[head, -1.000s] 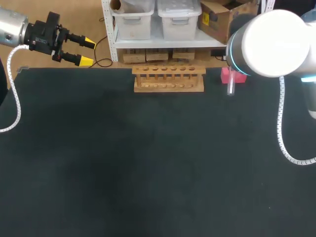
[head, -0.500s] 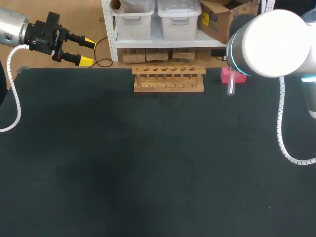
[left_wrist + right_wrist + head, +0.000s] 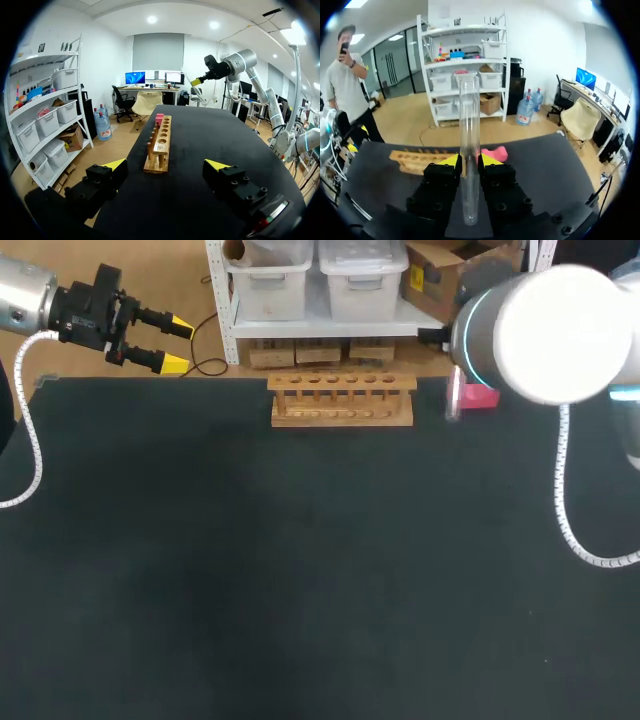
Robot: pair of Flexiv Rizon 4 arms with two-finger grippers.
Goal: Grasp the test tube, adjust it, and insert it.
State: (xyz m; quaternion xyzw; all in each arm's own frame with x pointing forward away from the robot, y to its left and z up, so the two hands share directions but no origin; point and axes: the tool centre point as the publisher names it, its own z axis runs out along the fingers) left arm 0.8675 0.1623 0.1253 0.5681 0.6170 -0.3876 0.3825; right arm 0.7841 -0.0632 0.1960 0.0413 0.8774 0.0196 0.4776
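Observation:
A clear glass test tube (image 3: 469, 115) stands upright between the yellow tips of my right gripper (image 3: 469, 160), which is shut on it. In the head view the tube (image 3: 453, 397) hangs under my big right arm (image 3: 545, 330), just right of the wooden rack (image 3: 342, 400) at the table's far edge. The rack (image 3: 420, 159) lies ahead of that gripper and to one side, its holes empty. My left gripper (image 3: 165, 346) is open and empty off the table's far left corner. From the left wrist the rack (image 3: 160, 147) lies ahead, end on, beyond the gripper (image 3: 166, 165).
A pink block (image 3: 482, 396) sits on the mat just right of the rack, behind the tube, and shows at the rack's far end (image 3: 159, 118) from the left wrist. The dark mat (image 3: 300, 570) stretches wide toward the near edge.
My right arm has shifted a little to the left with the tube, bringing it nearer the rack's right end. The left arm has not moved.

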